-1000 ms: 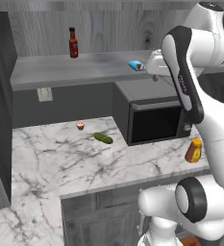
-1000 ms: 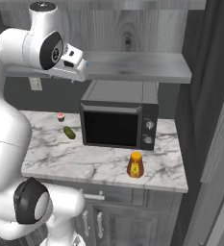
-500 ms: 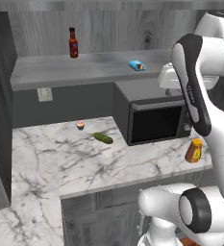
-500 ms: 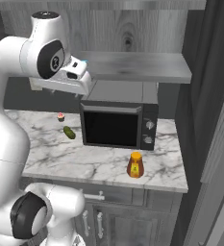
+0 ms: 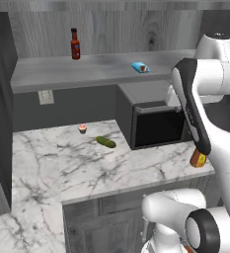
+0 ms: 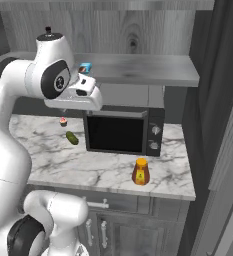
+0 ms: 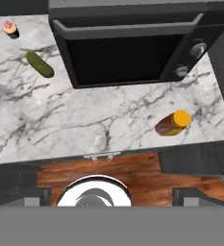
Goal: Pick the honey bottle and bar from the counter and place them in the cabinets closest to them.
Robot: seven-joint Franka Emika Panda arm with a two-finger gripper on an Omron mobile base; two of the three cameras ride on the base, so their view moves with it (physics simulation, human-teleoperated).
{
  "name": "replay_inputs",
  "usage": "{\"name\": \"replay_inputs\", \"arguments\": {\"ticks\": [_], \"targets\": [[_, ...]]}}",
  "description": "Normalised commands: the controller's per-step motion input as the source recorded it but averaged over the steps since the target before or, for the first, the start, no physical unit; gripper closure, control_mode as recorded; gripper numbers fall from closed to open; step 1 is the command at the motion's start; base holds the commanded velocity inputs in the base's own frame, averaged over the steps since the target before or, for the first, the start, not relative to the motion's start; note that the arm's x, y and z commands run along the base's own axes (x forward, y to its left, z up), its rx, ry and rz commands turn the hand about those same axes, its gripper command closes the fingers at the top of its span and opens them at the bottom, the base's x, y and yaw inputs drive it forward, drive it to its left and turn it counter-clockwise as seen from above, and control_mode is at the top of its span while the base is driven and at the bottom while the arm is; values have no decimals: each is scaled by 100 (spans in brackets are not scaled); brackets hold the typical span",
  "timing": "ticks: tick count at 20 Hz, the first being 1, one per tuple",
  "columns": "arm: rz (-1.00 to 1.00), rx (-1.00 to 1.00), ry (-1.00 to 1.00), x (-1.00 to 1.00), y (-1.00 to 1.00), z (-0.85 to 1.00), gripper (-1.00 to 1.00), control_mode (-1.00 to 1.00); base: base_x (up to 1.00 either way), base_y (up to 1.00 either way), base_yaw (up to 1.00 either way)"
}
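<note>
Your gripper (image 7: 111, 204) hangs high with its jaws spread wide and empty, looking down on the counter (image 7: 84, 120). You have one honey bottle (image 7: 174, 123) standing near the counter's front edge, ahead and right of the fingers, just in front of the microwave (image 7: 128, 48). One bar (image 5: 140, 67) lies on the cabinets (image 5: 87, 69) shelf, well apart from one sauce bottle (image 5: 75, 44). One pickle (image 7: 40, 64) and one cupcake (image 7: 10, 29) sit left of the microwave.

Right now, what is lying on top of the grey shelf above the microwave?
On the shelf: a blue bar and a dark-red sauce bottle. The arm covers the shelf's right end.
</note>
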Motion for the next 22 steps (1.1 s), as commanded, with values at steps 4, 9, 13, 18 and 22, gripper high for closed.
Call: {"name": "replay_inputs", "arguments": {"ticks": [4,9,13,18,22], "targets": [[0,-3,2,5,-32,-33,-100,-100,0,0,0],[0,0,4,8,-40,-23,-100,-100,0,0,0],[0,0,6,8,-34,-17,-100,-100,0,0,0],[0,0,2,2,-33,-14,-100,-100,0,0,0],[0,0,0,0,-39,-13,-100,-100,0,0,0]]}}
